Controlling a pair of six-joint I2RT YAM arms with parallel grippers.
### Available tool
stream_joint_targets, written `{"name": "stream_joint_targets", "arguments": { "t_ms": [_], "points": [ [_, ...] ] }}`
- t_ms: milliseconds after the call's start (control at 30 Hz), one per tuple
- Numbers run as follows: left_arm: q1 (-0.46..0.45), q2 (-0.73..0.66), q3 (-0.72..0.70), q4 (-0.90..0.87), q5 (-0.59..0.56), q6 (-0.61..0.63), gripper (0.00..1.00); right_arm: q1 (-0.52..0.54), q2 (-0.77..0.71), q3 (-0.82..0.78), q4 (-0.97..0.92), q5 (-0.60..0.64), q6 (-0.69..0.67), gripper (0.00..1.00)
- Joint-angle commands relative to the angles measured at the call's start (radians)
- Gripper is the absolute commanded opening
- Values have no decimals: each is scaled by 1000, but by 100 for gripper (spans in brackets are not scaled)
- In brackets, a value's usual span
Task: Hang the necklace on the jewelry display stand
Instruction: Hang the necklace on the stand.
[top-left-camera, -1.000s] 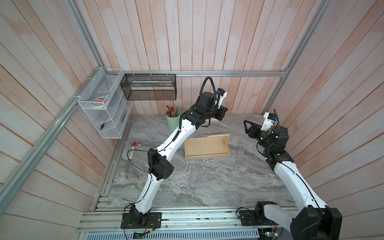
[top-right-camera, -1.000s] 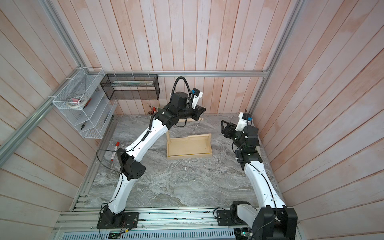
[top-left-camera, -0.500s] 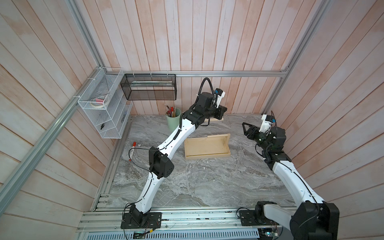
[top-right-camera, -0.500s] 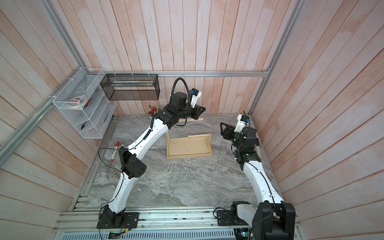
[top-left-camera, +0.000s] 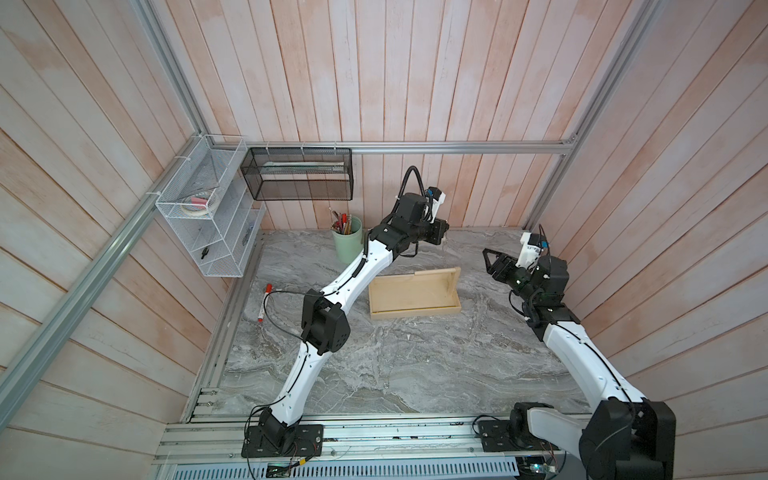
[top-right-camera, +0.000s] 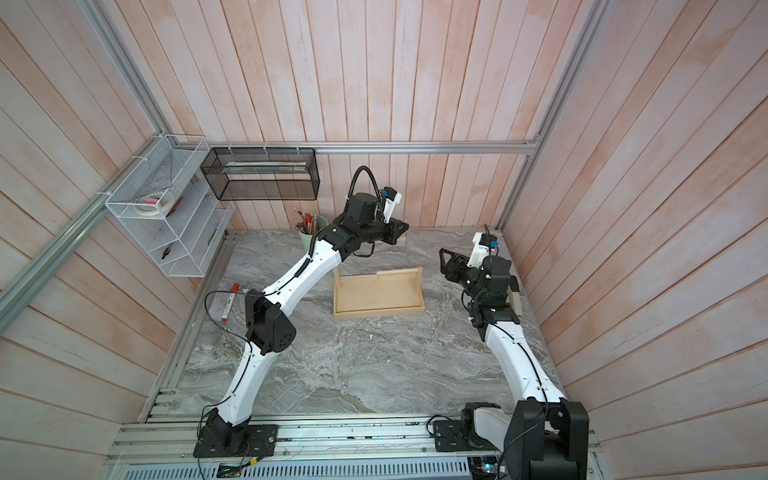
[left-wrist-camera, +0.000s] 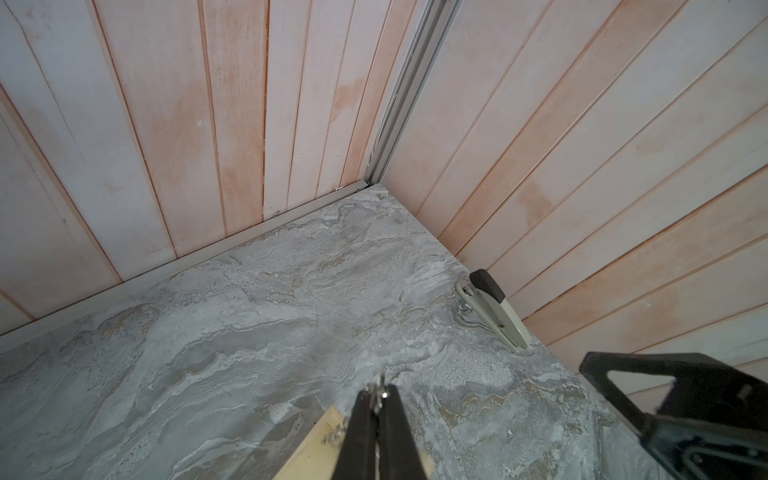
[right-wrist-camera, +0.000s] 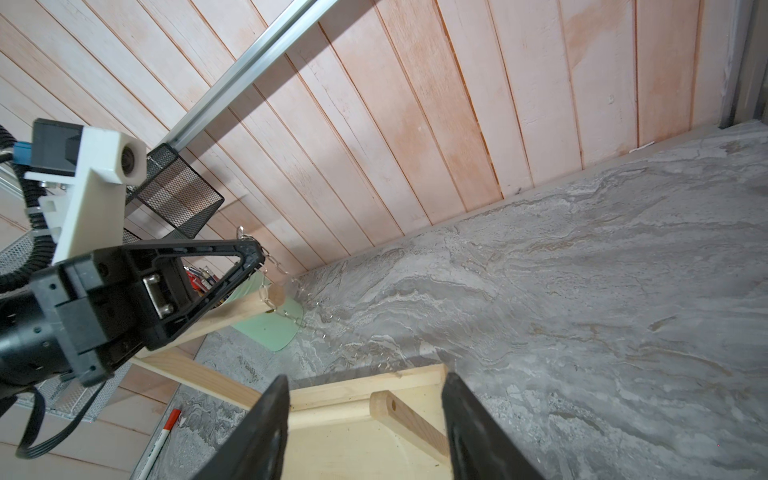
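Two arms crowd the wooden stand (top-left-camera: 415, 311). Up high, the left gripper (left-wrist-camera: 379, 395) is pinched tight on the necklace (right-wrist-camera: 266, 291), whose chain dangles right at the free end of the top bar (right-wrist-camera: 245, 307); looped over it or just in front, I can't tell. Meanwhile the right gripper (right-wrist-camera: 365, 380) gapes empty close by. If the chain is let go now, it could slide off that tip.
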Motion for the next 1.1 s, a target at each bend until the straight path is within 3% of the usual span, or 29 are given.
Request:
{"name": "stream_joint_targets", "arguments": {
  "t_ms": [0, 500, 1067],
  "points": [
    [4, -2, -9, 24, -26, -5, 0, -6, 11, -12, 29, -23, 12, 60],
    [16, -104, -131, 55, -31, -2, 0, -5, 13, -33, 49, -25, 24, 59],
    [3, -27, 40, -25, 157, -2, 0, -5, 1, -59, 58, -18, 24, 59]
  ]
}}
